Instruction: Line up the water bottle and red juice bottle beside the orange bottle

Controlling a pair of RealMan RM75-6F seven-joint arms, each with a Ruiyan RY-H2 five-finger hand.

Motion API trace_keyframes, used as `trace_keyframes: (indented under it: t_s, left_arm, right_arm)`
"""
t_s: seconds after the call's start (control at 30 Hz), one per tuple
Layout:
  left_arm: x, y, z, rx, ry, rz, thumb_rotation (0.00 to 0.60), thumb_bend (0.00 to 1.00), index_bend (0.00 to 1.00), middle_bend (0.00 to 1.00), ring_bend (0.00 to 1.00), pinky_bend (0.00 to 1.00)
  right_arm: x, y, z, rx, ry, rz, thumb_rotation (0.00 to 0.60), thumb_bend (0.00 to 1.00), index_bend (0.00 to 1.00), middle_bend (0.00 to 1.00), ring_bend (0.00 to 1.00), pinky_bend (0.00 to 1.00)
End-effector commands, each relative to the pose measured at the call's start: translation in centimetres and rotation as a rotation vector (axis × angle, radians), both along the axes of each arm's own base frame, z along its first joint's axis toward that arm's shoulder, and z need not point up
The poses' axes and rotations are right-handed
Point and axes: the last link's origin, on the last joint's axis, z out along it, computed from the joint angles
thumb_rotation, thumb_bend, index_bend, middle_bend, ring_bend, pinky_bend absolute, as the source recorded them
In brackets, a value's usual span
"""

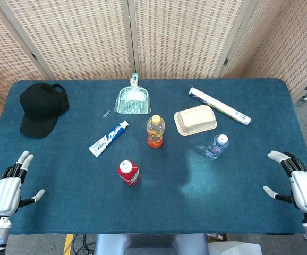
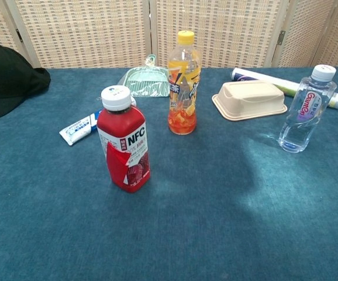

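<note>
Head view, cap (image 1: 42, 108), dustpan (image 1: 132, 101), toothpaste (image 1: 108, 138)

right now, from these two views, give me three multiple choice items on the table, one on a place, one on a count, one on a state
1. Where does the water bottle stand relative to the orange bottle in the head view?
A. to its right, nearer the robot
B. directly behind it
C. to its left, by the cap

2. How many bottles stand upright on the table?
A. one
B. two
C. three

3. What is the state of the right hand?
A. holding the red juice bottle
B. open, holding nothing, at the table's near edge
C. pressing on the beige tray

Answers: 1 A, the water bottle shows right of and below the orange one. 2 C, the water, orange and red juice bottle all stand with caps up. 3 B, its fingers are spread with nothing between them, far from every bottle.
</note>
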Motion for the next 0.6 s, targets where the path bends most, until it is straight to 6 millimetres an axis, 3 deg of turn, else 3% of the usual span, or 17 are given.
trace_keyframes:
  t_s: [0.03, 0.6]
  left_arm:
    - [-0.1, -0.1, 0.0, -0.001, -0.001, 0.004, 0.600, 0.15, 0.09, 0.04, 0.15, 0.17]
    - [-0.3, -0.4, -0.1, -0.004, -0.004, 0.013, 0.600, 0.15, 0.09, 0.04, 0.15, 0.17]
  right_arm:
    - [-0.1, -1.2, 0.0, 0.022, -0.020, -0.025, 0.600, 0.15, 0.23, 0.22, 0.10, 0.21]
    - [-0.2, -7.8, -3.2, 0.160, -0.151, -0.073, 0.600, 0.15, 0.23, 0.23, 0.10, 0.21]
